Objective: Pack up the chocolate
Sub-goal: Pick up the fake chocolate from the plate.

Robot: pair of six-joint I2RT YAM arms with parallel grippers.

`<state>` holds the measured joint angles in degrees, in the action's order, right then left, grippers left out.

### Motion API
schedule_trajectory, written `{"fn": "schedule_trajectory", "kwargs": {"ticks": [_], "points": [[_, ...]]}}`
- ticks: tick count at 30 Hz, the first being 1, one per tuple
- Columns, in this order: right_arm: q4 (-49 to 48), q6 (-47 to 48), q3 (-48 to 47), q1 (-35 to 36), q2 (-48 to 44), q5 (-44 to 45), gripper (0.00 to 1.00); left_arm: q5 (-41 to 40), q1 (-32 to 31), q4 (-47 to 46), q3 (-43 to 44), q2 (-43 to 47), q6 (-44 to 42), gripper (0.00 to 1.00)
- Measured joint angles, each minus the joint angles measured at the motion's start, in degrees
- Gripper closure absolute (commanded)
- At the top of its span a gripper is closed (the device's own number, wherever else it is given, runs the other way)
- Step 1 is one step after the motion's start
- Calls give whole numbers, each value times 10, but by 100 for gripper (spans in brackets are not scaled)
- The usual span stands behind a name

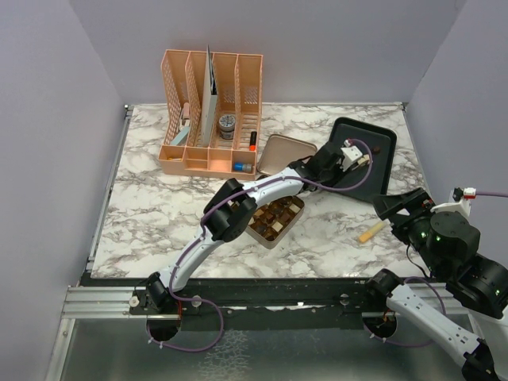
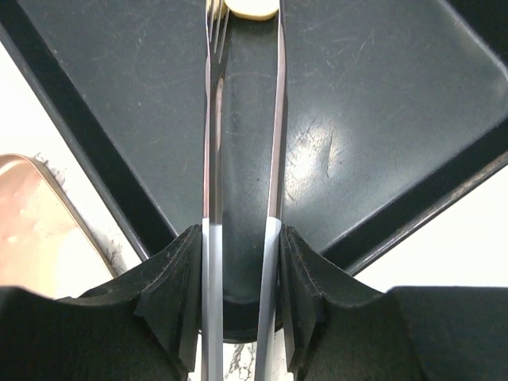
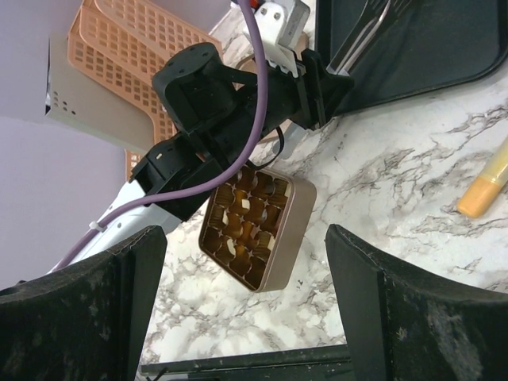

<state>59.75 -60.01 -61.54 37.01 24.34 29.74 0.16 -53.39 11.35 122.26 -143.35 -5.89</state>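
Observation:
The square gold tin (image 1: pixel 275 219) sits mid-table, and its paper cups hold brown and cream chocolate (image 3: pixel 248 220). My left gripper (image 1: pixel 337 163) reaches over the black tray (image 1: pixel 379 168) and is shut on a pair of metal tongs (image 2: pixel 242 159). The tong tips are on either side of a cream-white chocolate (image 2: pixel 252 7) lying on the tray (image 2: pixel 381 103). One small brown piece (image 1: pixel 379 148) also lies on the tray. My right gripper (image 1: pixel 394 208) hovers at the right, open and holding nothing. In its wrist view it is well above the tin (image 3: pixel 290 234).
The tin's gold lid (image 1: pixel 282 151) lies flat between the tin and an orange desk organizer (image 1: pixel 210 111) at the back. A yellow stick-like object (image 1: pixel 370 232) lies on the marble right of the tin. Grey walls close in the left, back and right sides.

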Motion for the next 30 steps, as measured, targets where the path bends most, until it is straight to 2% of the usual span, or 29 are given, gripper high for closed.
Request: {"fn": "schedule_trajectory", "kwargs": {"ticks": [11,24,30], "points": [[-2,-6,23,0,-1,0,13,-4,2,-6,-45,23,20,64],[-9,-15,57,0,-7,-20,13,1,44,-16,-137,143,104,65],[-20,-19,72,0,-7,-27,13,-4,69,8,-175,221,141,65]]}}
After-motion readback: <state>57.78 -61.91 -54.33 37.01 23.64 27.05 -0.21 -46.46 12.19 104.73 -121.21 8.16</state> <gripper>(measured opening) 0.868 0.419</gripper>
